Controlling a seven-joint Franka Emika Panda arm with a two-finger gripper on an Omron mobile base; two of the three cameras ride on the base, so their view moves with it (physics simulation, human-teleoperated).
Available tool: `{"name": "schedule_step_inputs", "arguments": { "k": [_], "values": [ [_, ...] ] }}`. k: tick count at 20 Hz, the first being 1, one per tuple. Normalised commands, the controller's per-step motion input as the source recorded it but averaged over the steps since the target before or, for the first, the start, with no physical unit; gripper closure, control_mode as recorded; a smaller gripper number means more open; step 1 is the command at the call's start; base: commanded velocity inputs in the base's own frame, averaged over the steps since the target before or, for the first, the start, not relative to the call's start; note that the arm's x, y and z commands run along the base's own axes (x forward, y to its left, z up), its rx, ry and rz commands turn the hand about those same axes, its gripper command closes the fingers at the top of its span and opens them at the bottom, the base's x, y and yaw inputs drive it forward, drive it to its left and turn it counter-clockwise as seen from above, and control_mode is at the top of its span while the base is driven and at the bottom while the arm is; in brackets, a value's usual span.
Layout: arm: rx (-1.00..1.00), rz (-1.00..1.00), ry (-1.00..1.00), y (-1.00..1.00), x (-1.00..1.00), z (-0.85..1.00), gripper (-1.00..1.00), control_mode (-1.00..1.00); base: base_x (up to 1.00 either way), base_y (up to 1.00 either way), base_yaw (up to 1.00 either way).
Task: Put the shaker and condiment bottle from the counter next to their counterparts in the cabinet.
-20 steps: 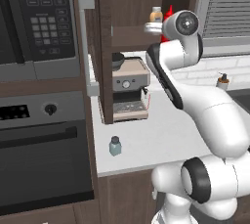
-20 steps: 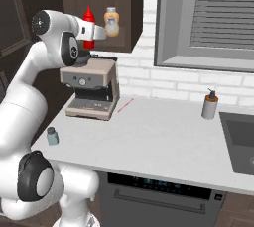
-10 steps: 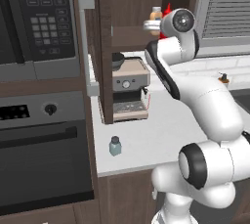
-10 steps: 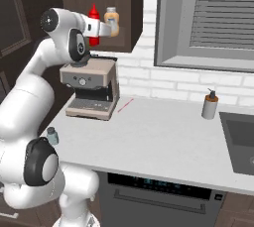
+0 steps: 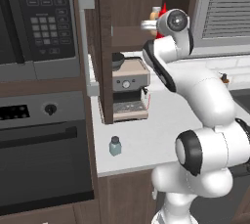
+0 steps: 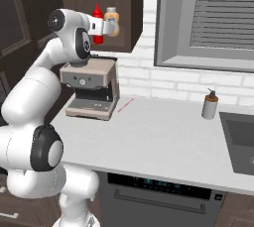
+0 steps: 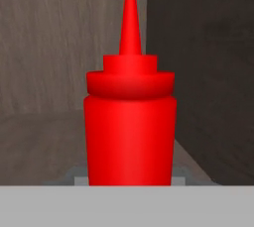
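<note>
The arm reaches up into the cabinet [image 6: 99,3], where the gripper [image 6: 99,31] is closed on the condiment bottle [image 6: 97,23] and holds it upright at shelf level. The right base view shows the grip most clearly — the red bottle stands just beside the peach-orange counterpart bottle [image 6: 111,21], to that bottle's left, the two close together; whether they touch cannot be told. In the left base view the arm's wrist covers most of this, leaving the red nozzle tip [image 5: 164,8] and a part of the pale-capped bottle [image 5: 155,13] visible behind the wrist. The hand view gives what neither base view does: the condiment bottle [image 7: 130,122] seen close and upright, nozzle pointing up, with the cabinet's dark wooden back and side walls behind it; the finger tips themselves are hidden at the bottle's base. The left base view shows the shaker [image 5: 115,146] standing on the white counter [image 5: 161,125] near its front edge, in front of the coffee machine [image 5: 128,91] and well apart from the cabinet. The right base view adds a grey pump dispenser [image 6: 210,105] on the counter near the sink [image 6: 238,137].
</note>
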Motion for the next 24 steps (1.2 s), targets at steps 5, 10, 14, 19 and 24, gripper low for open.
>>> {"name": "schedule_step_inputs", "arguments": {
  "k": [5, 10, 14, 19, 24],
  "values": [
    [0.00, 0.00, 0.00, 0.00, 0.33, -0.13, 1.00, -1.00, 0.00, 0.00, 0.00],
    [0.00, 0.00, 0.00, -0.03, 0.18, 0.00, 1.00, -1.00, 0.00, 0.00, 0.00],
    [0.00, 0.00, 0.00, -0.02, 0.09, 0.00, 1.00, -1.00, 0.00, 0.00, 0.00],
    [0.00, 0.00, 0.00, -0.04, 0.05, 0.00, 1.00, -1.00, 0.00, 0.00, 0.00],
    [0.00, 0.00, 0.00, -0.03, 0.14, -0.02, 1.00, -1.00, 0.00, 0.00, 0.00]
  ]
}}
